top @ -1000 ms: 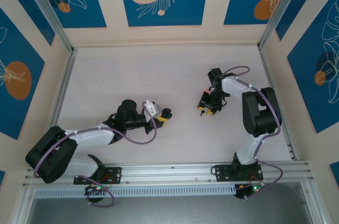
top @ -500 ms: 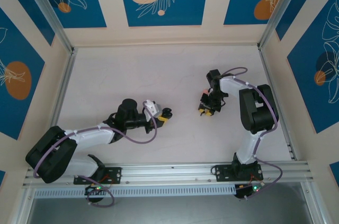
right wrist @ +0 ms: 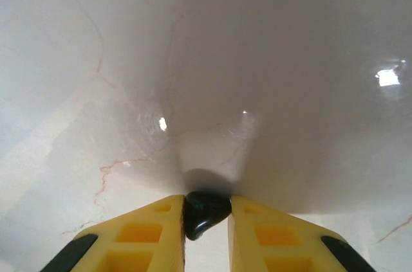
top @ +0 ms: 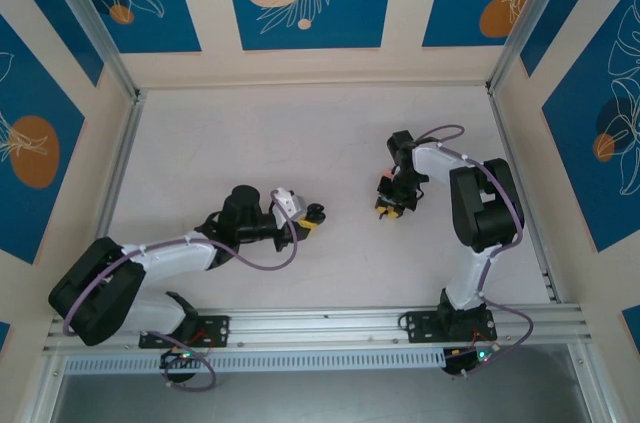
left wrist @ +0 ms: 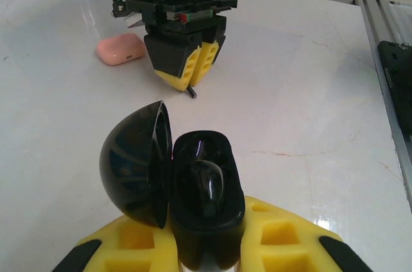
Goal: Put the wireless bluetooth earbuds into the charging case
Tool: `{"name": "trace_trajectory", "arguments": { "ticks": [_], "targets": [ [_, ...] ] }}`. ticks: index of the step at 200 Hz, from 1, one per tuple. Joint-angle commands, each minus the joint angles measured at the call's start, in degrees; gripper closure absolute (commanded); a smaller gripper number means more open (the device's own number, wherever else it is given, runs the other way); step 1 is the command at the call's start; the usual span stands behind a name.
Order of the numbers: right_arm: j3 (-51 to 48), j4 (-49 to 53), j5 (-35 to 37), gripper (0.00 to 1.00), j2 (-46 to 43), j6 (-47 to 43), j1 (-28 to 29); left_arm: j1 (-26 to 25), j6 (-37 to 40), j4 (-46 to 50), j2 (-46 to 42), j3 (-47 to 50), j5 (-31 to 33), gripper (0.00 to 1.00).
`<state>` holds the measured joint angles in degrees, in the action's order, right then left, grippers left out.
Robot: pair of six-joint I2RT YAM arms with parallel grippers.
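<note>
Clamping an open glossy black case (left wrist: 203, 201), the raised, level left gripper (left wrist: 206, 246) faces the right gripper (left wrist: 190, 69), which points straight down, pinched on a tiny black earbud (right wrist: 205, 211), likely light and slippery, best squeezed across its bulb, while the closed salmon-pink charging case (left wrist: 120, 49) lies on the table (left wrist: 309, 111) just beyond.

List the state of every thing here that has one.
Black clamshell case: lid open, gripped.
Pink case: closed, lying on the table.
Earbud: pinched, outside both cases.
Left fingers: shut on the black clamshell case.
Right fingers: shut on the earbud.
</note>
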<state>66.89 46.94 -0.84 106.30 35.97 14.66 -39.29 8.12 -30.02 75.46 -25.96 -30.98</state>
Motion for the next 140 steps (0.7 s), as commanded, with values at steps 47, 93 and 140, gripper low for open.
{"name": "trace_trajectory", "arguments": {
  "ticks": [47, 93, 140],
  "targets": [
    [-6.4, -10.7, 1.5, 0.80, -10.3, -0.4, 2.2, -1.0, -1.8, -10.1, 8.9, -2.2, -0.1, 0.89],
    [-13.5, -19.8, 1.0, 0.81, -18.2, 0.3, 4.8, -2.7, -3.3, -17.0, 17.5, -4.9, 0.8, 0.90],
    [-18.6, -26.3, 2.9, 0.81, -24.3, 1.6, 8.7, -3.5, -5.1, -23.9, 24.2, -6.2, 2.9, 0.90]
  ]
}}
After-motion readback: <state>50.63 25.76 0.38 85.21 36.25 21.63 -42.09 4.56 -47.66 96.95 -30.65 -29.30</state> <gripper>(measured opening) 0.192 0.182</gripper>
